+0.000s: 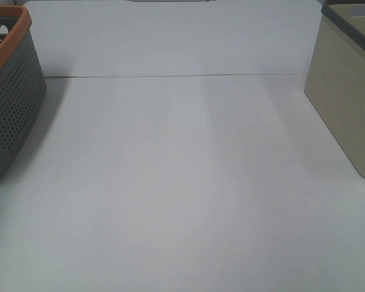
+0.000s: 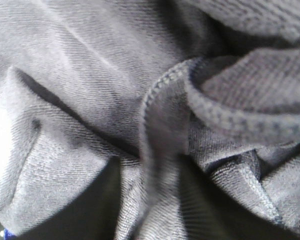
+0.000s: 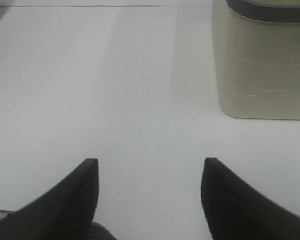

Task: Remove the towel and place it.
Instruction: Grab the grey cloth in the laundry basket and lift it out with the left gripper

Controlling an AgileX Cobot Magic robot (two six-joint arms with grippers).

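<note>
The grey towel [image 2: 90,75] fills the left wrist view as crumpled terry folds with a stitched hem [image 2: 225,120]. My left gripper [image 2: 150,172] sits deep in the cloth, and its two dark fingers [image 2: 90,215] pinch a raised fold of the towel between them. My right gripper [image 3: 151,162] is open and empty, held well over the bare white table [image 3: 115,90]. Neither gripper nor the towel shows in the exterior high view.
A grey perforated basket with an orange rim [image 1: 12,103] stands at the table's left edge. A beige bin with a dark grey rim [image 1: 347,103] stands at the right edge and also shows in the right wrist view [image 3: 262,65]. White tabletop [image 1: 182,182] lies between them.
</note>
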